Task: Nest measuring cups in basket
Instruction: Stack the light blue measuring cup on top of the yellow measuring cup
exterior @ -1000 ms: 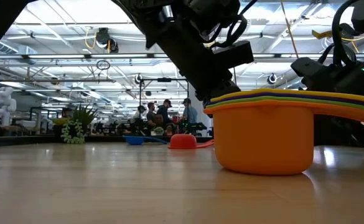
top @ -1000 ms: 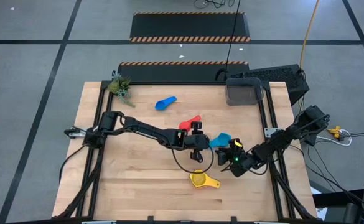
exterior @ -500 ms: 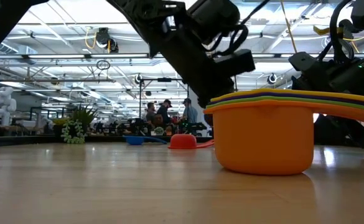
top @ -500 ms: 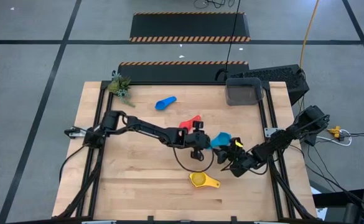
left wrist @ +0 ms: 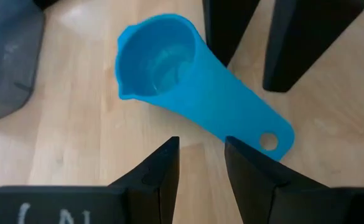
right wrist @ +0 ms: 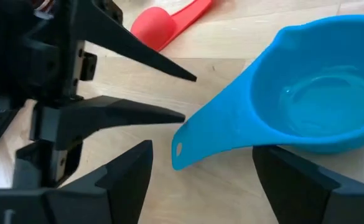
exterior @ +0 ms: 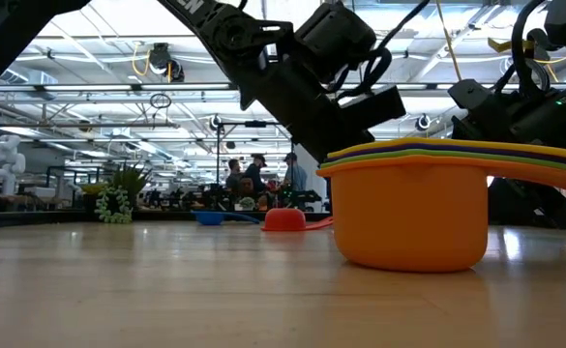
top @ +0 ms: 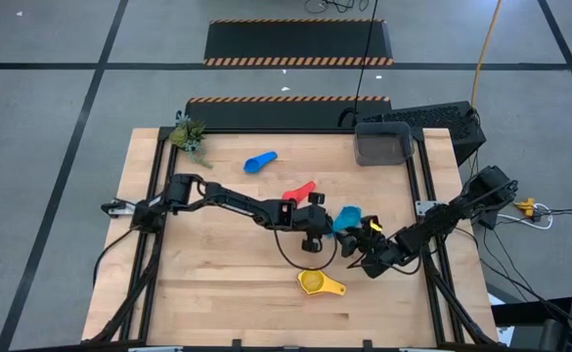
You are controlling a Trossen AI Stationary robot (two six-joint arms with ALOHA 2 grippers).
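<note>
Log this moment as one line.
light blue cup on table, unheld | left pincer open at its handle | right pincer open beside bowl | basket empty

Two dark, black-cabled jointed arms

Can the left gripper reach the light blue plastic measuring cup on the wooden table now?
Probably yes. The left gripper hovers open just by the light blue plastic measuring cup's handle, nothing between them. The right gripper, also open, sits at the cup's other side and may crowd it.
</note>
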